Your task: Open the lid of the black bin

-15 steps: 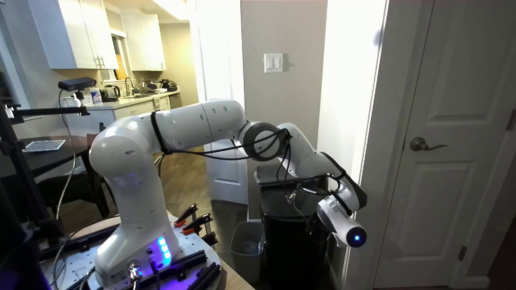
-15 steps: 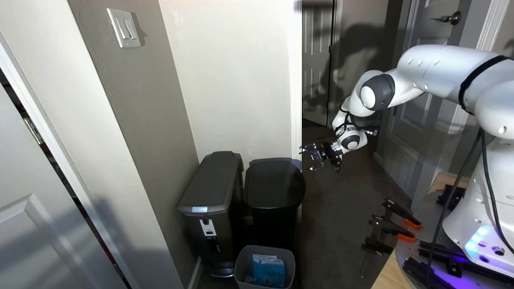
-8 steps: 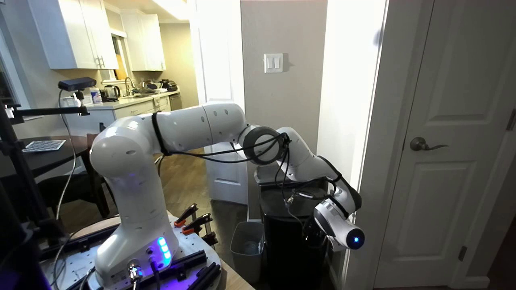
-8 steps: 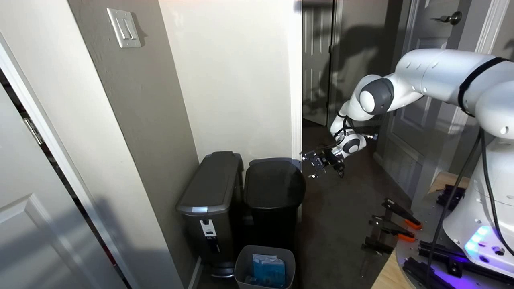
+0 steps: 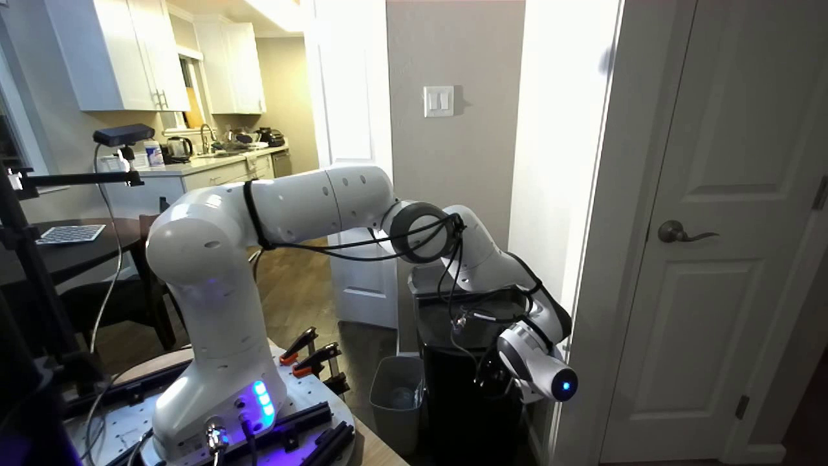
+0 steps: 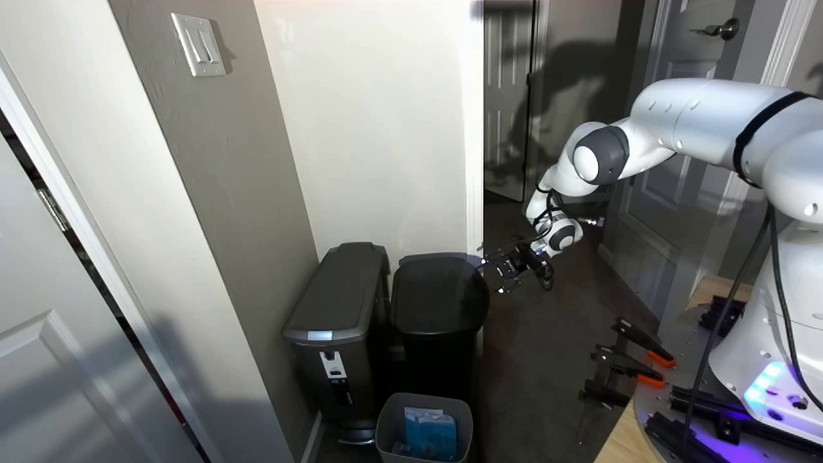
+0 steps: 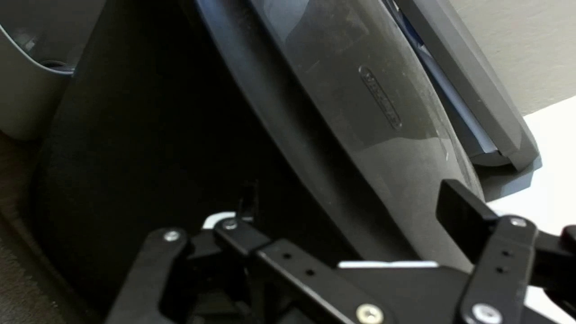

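While the claw (image 7: pixel 353 204) hangs just beside the black bin (image 6: pixel 440 360), fingers (image 7: pixel 463 216) spread wide & w/ nothing gripped, the lid (image 7: pixel 382 144) lies directly ahead of it, down on the bin (embossed label (image 7: pixel 380 96) on top, too blurry to read). Can't tell if claw & lid touch. Dk grey bin (image 6: pixel 337 296) is past the black one fr. the claw; small waste bin (image 5: pixel 394 427) lower, well apart.
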